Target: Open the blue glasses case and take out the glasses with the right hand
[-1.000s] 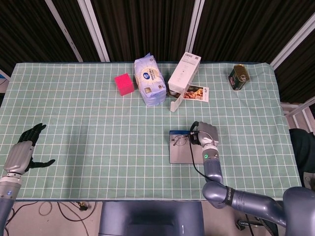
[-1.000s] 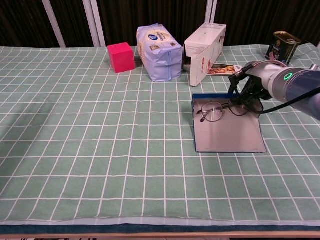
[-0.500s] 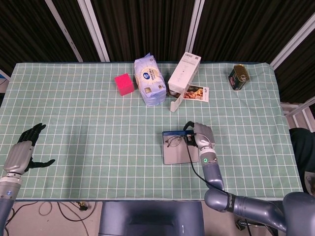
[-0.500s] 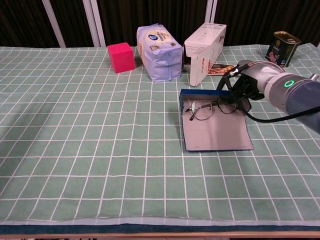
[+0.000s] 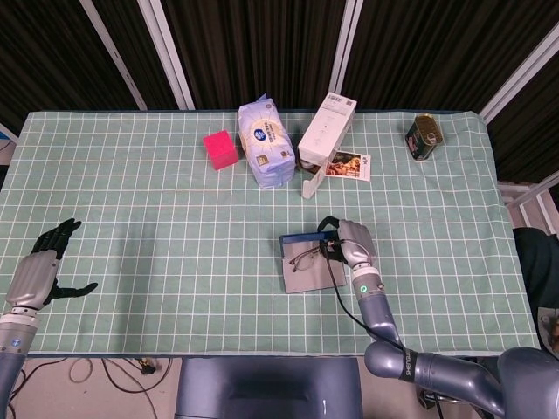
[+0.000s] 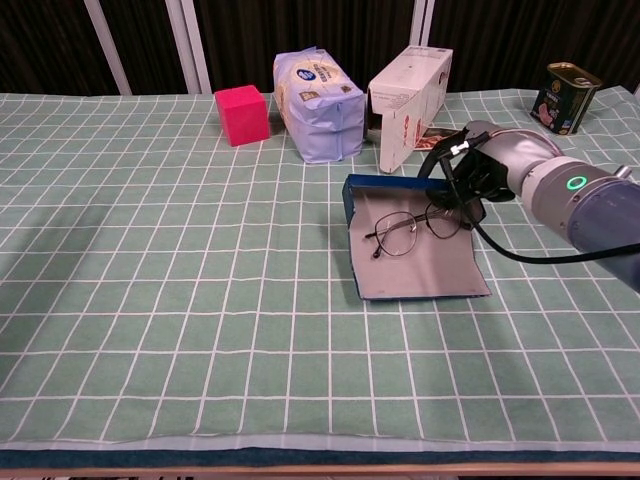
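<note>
The blue glasses case (image 5: 307, 272) (image 6: 420, 268) lies open at the table's middle right. Its grey inside faces up and its blue wall (image 6: 386, 188) stands at the far edge. Thin-rimmed glasses (image 5: 307, 257) (image 6: 399, 232) lie across the far part of the grey inside. My right hand (image 5: 350, 245) (image 6: 472, 180) is at the case's far right corner, and its fingertips pinch the blue wall there. My left hand (image 5: 40, 267) hovers with fingers spread at the near left edge, holding nothing; only the head view shows it.
Along the back stand a pink cube (image 5: 220, 149) (image 6: 242, 114), a pale blue tissue pack (image 5: 265, 142) (image 6: 318, 102), a white carton (image 5: 327, 131) (image 6: 410, 92) with a leaflet beside it, and a green can (image 5: 424, 136) (image 6: 564, 96) at far right.
My right hand has moved left, and the open case and the glasses have slid left with it, the case turning slightly. My left hand has stayed put.
</note>
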`<state>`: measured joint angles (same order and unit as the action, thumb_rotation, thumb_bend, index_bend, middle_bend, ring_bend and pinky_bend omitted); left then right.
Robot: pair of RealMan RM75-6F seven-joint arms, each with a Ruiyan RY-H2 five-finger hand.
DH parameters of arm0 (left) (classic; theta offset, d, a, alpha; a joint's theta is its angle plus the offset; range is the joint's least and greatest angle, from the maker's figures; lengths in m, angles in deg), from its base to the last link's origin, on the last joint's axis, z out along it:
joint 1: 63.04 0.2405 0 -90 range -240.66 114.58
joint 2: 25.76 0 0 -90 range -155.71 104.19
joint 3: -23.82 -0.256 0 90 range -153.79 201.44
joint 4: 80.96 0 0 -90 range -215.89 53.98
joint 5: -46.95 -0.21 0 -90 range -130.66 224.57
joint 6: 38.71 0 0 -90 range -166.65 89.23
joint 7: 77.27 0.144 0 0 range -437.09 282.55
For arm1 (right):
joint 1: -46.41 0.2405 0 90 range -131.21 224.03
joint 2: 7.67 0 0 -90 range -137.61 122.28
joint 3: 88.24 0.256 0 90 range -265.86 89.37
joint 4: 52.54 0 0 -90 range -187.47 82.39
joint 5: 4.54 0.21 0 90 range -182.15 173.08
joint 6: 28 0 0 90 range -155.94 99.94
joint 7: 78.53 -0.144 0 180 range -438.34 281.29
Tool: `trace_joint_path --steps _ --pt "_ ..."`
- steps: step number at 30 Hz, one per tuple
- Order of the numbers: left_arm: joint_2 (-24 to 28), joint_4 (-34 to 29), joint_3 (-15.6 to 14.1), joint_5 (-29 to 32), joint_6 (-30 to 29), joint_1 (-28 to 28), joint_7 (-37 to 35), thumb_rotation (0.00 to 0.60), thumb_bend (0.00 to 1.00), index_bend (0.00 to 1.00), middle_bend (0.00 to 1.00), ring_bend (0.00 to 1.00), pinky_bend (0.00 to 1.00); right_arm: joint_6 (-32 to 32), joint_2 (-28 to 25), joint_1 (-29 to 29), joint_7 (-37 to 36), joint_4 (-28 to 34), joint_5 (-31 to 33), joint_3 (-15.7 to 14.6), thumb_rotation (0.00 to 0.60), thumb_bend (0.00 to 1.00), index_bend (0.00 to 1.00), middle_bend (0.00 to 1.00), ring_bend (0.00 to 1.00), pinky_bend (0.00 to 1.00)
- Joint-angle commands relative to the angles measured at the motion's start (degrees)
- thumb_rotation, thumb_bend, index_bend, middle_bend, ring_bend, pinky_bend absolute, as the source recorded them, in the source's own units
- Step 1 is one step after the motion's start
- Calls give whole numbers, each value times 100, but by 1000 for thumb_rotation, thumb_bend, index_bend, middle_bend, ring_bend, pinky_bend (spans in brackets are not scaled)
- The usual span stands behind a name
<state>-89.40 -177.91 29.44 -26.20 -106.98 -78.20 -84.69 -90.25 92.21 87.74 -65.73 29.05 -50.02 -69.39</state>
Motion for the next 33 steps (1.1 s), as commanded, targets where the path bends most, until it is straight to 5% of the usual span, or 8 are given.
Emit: trace_joint_path --steps 1,21,33 --pt "0 0 1 -1 -2 0 -2 600 0 0 0 0 0 27 23 -15 -19 -38 -19 1 600 514 577 900 962 995" --pt "-2 -2 9 22 13 -1 -16 600 0 0 0 0 0 140 229 115 27 -420 -106 184 600 514 577 899 962 995" --pt "3 -7 13 28 23 -2 -37 600 0 0 0 0 0 -83 492 116 -373 -893 -681 242 600 512 577 900 961 994"
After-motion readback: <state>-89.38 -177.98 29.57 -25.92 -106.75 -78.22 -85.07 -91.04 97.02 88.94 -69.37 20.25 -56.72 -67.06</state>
